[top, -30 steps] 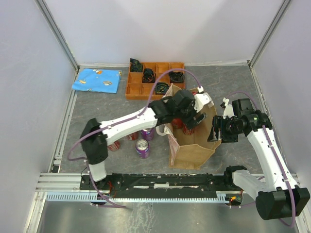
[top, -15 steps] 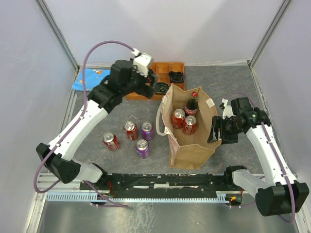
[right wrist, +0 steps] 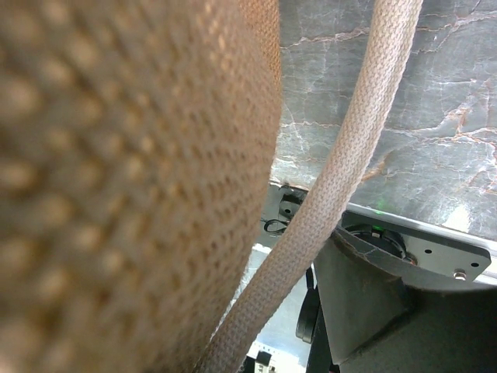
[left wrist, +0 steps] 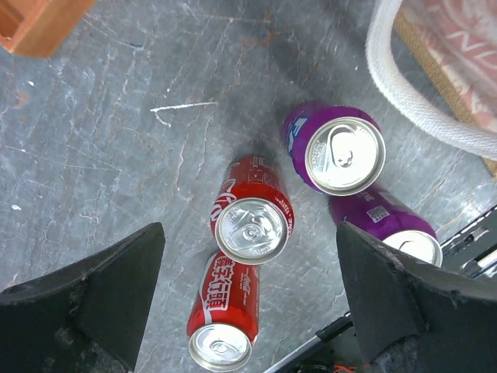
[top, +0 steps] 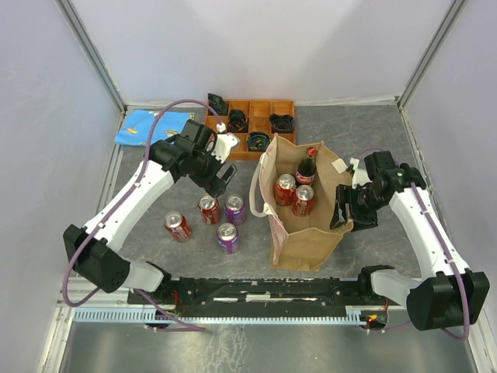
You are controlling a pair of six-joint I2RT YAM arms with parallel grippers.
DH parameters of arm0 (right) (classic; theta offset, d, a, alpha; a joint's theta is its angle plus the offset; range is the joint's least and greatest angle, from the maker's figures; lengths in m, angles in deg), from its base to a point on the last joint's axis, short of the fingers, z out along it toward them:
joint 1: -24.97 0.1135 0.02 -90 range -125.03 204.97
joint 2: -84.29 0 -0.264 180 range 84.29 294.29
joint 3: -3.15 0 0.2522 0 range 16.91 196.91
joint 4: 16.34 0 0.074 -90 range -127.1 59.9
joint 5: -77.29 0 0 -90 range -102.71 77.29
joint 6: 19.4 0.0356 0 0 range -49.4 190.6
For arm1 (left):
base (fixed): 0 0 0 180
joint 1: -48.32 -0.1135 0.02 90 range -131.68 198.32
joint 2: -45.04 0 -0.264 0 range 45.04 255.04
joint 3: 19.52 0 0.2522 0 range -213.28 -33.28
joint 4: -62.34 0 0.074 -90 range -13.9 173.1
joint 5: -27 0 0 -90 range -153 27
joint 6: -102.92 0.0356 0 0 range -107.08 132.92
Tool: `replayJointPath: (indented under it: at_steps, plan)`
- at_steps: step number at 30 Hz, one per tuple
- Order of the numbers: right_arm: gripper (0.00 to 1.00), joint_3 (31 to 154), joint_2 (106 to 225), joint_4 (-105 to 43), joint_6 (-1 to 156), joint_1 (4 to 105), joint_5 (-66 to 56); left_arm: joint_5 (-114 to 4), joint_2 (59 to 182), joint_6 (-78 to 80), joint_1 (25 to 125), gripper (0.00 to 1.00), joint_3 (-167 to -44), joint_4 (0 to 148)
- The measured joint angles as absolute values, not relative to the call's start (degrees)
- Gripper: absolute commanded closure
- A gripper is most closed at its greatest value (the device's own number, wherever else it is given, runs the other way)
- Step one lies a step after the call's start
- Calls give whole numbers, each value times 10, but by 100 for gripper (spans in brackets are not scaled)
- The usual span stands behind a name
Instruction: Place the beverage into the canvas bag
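The tan canvas bag (top: 311, 237) stands open right of centre, with two red cans (top: 285, 189) and a dark bottle (top: 307, 167) inside. Left of it, two red and two purple beverage cans (top: 208, 208) stand on the table. My left gripper (top: 221, 175) hovers open above them. Its wrist view shows a red can (left wrist: 250, 230) between the spread fingers, a purple can (left wrist: 342, 151) beside it and the bag's whitish handle (left wrist: 404, 85). My right gripper (top: 345, 208) straddles the bag's right wall. The canvas (right wrist: 116, 179) hides one finger, and the handle strap (right wrist: 342, 179) crosses the gap.
An orange compartment tray (top: 211, 146) with dark items stands at the back, its corner in the left wrist view (left wrist: 39, 23). A blue cloth (top: 155, 128) lies at the back left. Metal rails (top: 248, 289) run along the near edge.
My left arm has left the bag's mouth, swung back past the tray and come over the cans on the table, with its jaws spread wider. My right arm has barely moved.
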State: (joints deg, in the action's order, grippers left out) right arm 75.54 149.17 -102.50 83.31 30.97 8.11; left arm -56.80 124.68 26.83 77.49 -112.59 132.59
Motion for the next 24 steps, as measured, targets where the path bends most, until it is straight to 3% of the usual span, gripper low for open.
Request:
replayJointPath:
  at_steps: [11, 24]
  plan:
    - [26, 761, 1506, -1032, 828, 310, 83, -580, 1335, 335, 775, 2, -1101, 1339]
    - [26, 770, 1528, -1034, 830, 310, 83, -584, 1349, 392, 760, 5, -1069, 1358]
